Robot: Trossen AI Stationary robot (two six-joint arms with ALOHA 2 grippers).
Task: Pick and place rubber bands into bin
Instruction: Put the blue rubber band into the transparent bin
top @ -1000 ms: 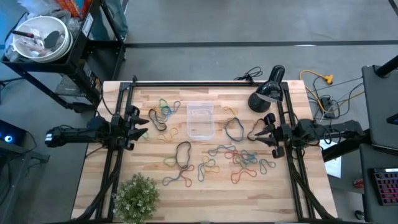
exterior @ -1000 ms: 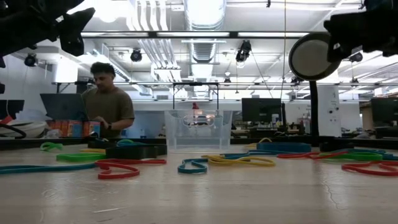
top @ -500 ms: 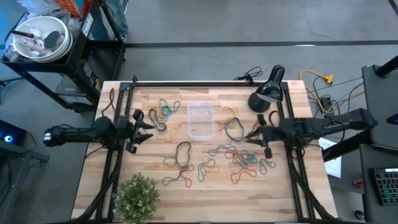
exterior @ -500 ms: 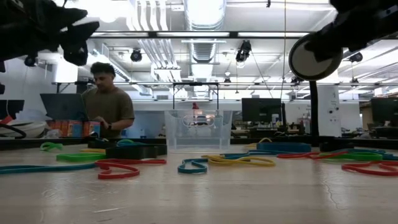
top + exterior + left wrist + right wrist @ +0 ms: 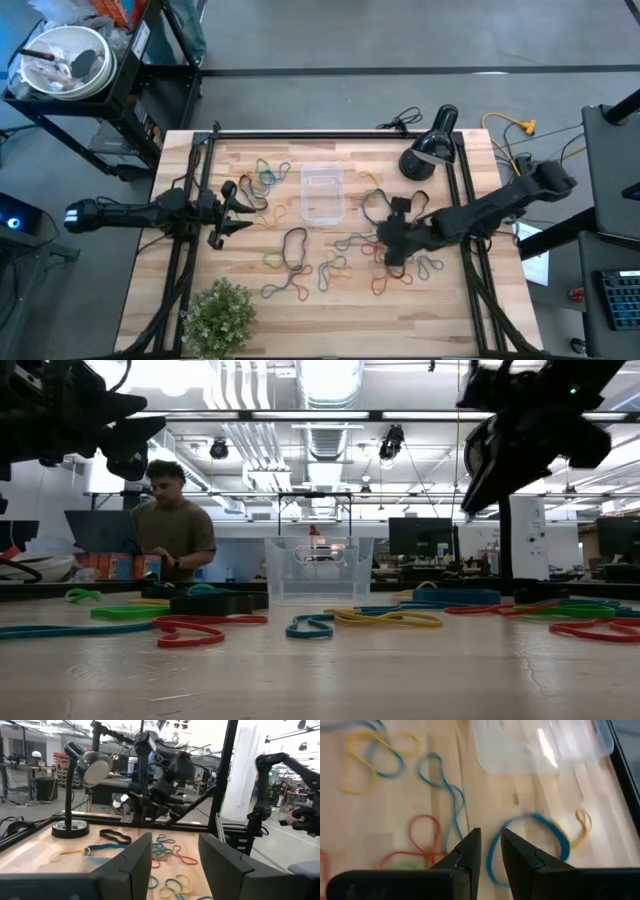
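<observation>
High view: the right pincer (image 5: 385,243), jaws a narrow slit apart and holding nothing, hangs over tangled rubber bands (image 5: 385,262) on the counter (image 5: 300,315), right of the clear bin (image 5: 323,194). Risk: overlapping loops may lift together or slip out. The left pincer (image 5: 230,208) waits, released. The right wrist view shows a blue band (image 5: 540,837) just beside the jaws.

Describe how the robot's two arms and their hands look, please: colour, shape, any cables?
Both arms are dark, almost black, built of slim jointed segments. The left hand and the right hand each end in two flat, dark, wedge-shaped fingers. Thin, dark, loose cables loop along them; no markings on them are clear.
</observation>
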